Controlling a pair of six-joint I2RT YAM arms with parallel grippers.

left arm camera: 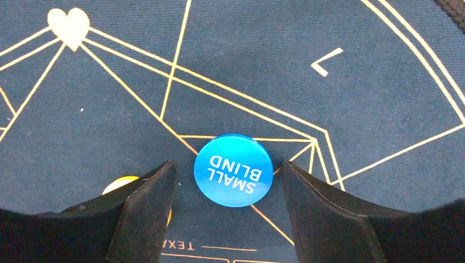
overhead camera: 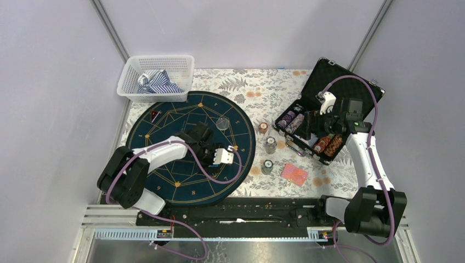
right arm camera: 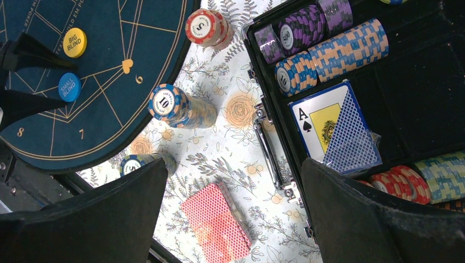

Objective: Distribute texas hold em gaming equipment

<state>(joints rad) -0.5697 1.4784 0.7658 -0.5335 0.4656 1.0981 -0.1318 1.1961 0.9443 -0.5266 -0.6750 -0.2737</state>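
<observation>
within the parted left pincer, ungripped, a blue "small blind" disc is lying on the mat, a yellow "big blind" disc just beside; the right pincer is gaping wide, empty.

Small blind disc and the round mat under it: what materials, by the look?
Small blind disc: hard plastic, probably acrylic; glossy blue face, lighter translucent-looking rim, printed white lettering. Mat: matte cloth top, no glare, gold printed lines; backing not visible.

Small-blind disc lies on the mat beside big-blind disc.
</observation>
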